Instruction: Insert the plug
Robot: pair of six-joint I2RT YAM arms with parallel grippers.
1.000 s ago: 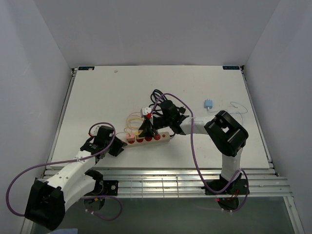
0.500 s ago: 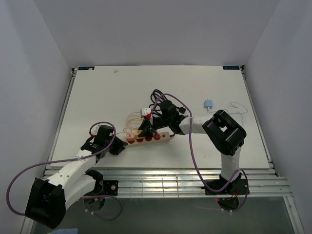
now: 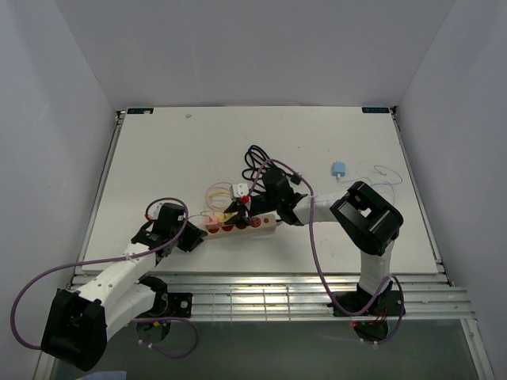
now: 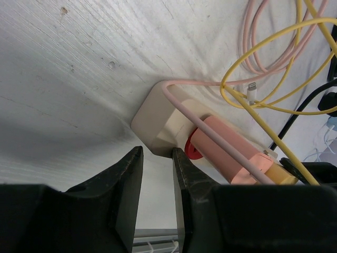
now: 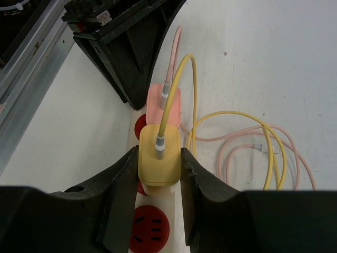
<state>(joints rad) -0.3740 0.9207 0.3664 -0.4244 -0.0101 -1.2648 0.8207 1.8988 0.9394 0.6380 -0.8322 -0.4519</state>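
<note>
The right hand [image 5: 160, 164] pinches the yellow plug [image 5: 159, 158] from both sides, one finger flat against each flank. The plug stands upright over the power strip [image 5: 175, 210], which lies near the middle of the tabletop [image 3: 158, 158]. It is just beside the pink plug [image 5: 165, 103], which sits in the next socket toward the strip's left end. Red socket faces show at the plug's edge and in front of it. I cannot tell whether its pins are fully seated. A yellow cable [image 5: 181, 84] rises from its top and loops away over the tabletop beside a pink cable [image 5: 231, 153].

The left hand [image 4: 158, 161] lies low on the tabletop at the strip's left end. Its fingers [image 4: 129, 190] are a narrow gap apart, with the strip's corner right at their tips. I cannot tell whether they pinch that corner.
</note>
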